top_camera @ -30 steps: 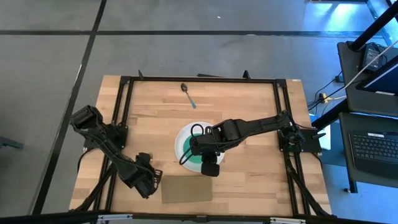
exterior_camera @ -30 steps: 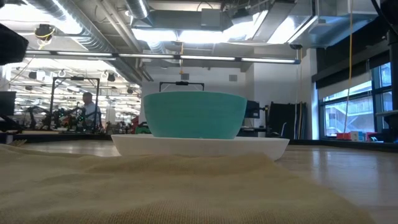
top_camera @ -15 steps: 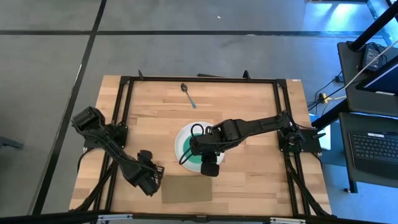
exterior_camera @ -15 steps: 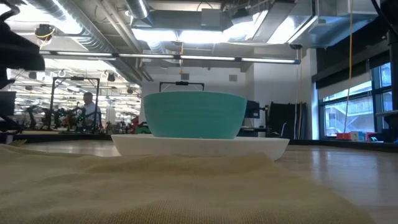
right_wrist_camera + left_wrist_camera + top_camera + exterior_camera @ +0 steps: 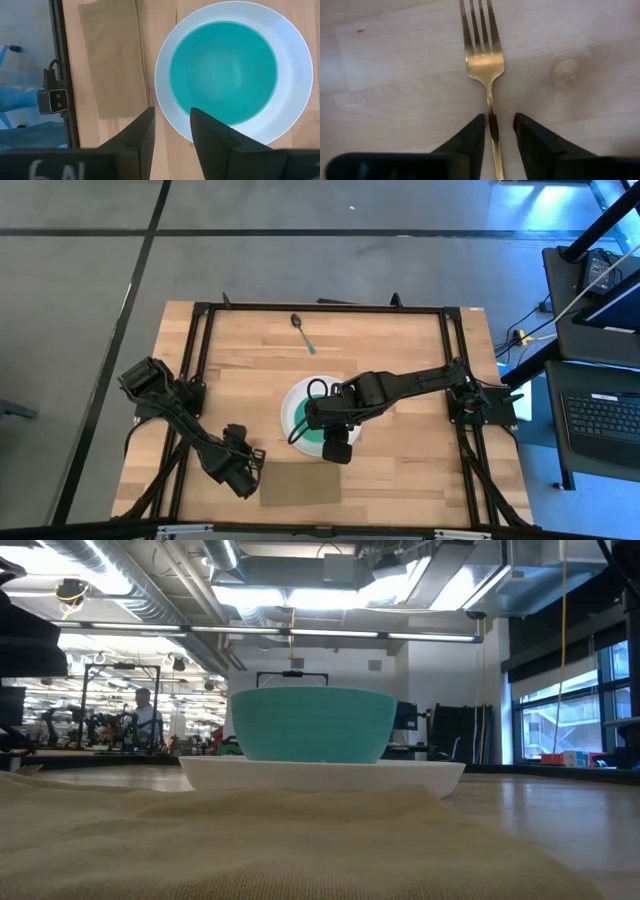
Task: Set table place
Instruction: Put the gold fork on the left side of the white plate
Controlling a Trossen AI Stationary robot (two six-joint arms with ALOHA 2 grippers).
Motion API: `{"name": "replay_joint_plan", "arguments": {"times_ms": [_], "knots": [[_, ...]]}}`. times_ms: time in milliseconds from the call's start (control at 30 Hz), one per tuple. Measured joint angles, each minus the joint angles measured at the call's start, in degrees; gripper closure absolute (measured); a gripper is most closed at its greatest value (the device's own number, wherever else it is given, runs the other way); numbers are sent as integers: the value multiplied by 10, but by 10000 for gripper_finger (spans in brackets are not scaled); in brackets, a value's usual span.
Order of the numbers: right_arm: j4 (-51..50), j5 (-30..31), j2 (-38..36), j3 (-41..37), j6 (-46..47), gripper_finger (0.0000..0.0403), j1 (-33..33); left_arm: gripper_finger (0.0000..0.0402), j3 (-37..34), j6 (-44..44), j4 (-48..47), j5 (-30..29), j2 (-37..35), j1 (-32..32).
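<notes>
A pale gold fork (image 5: 482, 60) lies flat on the wooden table (image 5: 400, 340) at the near left, tines pointing away from my left gripper (image 5: 499, 131). That gripper (image 5: 240, 471) is low over the fork and open, one finger on either side of the handle. A teal bowl (image 5: 312, 420) sits in a white plate (image 5: 292, 402) at the table's middle. My right gripper (image 5: 172, 131) hovers open above the plate's near rim and holds nothing. A dark spoon (image 5: 303, 332) lies near the far edge. My left gripper comes at the fork from above, its fingers across the fork's handle (image 5: 492, 117) just behind the tines. One finger (image 5: 476, 134) stands very close to the handle; I cannot tell whether it touches. The fork lies flat on the table.
A tan rectangular mat (image 5: 300, 485) lies at the near edge, right beside my left gripper, and fills the foreground of the low view (image 5: 300, 840). A black metal frame (image 5: 320, 308) runs around the table. A person shows far off in the room (image 5: 143, 715).
My left gripper has come down a little toward the fork. My right arm, the plate and the bowl have kept still.
</notes>
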Motion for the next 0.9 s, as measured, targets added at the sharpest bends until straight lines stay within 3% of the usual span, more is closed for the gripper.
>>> {"name": "replay_joint_plan", "arguments": {"times_ms": [200,900], "knots": [[0,0,0,0,0,277,0,390,2,2,3,-1,-2,4],[6,0,0,0,1,277,0,397,116,6,-111,2,-6,76]]}}
